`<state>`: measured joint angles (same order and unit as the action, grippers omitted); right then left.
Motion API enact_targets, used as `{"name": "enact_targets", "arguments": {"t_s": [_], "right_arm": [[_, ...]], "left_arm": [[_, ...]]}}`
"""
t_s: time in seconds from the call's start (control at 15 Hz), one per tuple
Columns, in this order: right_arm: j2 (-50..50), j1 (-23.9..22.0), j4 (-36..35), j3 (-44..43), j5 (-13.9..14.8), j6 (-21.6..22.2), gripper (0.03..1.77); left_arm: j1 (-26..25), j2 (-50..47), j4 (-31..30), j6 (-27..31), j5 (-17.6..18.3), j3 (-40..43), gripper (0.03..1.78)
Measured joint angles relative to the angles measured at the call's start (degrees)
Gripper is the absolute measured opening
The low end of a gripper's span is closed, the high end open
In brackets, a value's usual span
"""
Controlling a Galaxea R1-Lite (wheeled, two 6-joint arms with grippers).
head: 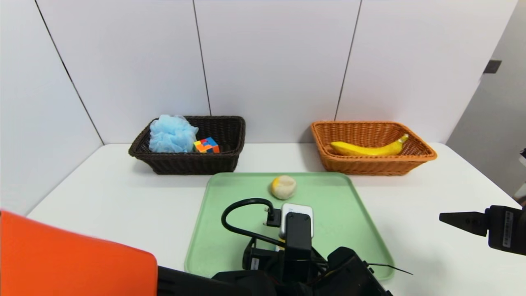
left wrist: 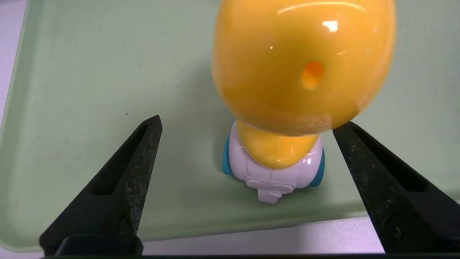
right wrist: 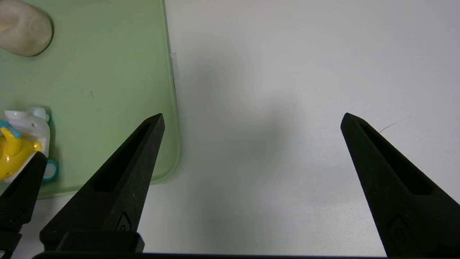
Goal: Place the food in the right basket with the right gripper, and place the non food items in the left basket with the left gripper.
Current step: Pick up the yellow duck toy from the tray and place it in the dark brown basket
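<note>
left claw (left wrist: pixel 248 126) apart over toy (left wrist: pixel 275 169) | dark basket (head: pixel 230 158): sponge (head: pixel 172 133), cube (head: pixel 206 145) | orange basket (head: pixel 370 166): banana (head: pixel 367 148)

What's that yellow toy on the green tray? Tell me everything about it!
The yellow toy looks like shiny plastic: a big rounded yellow body with a small hole, sitting on a white base with blue wheels. It stands on the green tray near the edge closest to the robot. The left gripper hangs over it, fingers open on both sides, not gripping.
</note>
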<state>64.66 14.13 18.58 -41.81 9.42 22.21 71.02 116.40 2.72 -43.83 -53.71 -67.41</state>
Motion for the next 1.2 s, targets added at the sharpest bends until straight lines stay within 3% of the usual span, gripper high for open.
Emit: {"name": "enact_targets", "arguments": {"t_s": [1.2], "right_arm": [[0.1,0.3,0.0,1.1,-0.7,0.0,1.69]], "left_arm": [[-3.5,3.2,-0.1,3.2,0.0,-2.9,1.69]]}}
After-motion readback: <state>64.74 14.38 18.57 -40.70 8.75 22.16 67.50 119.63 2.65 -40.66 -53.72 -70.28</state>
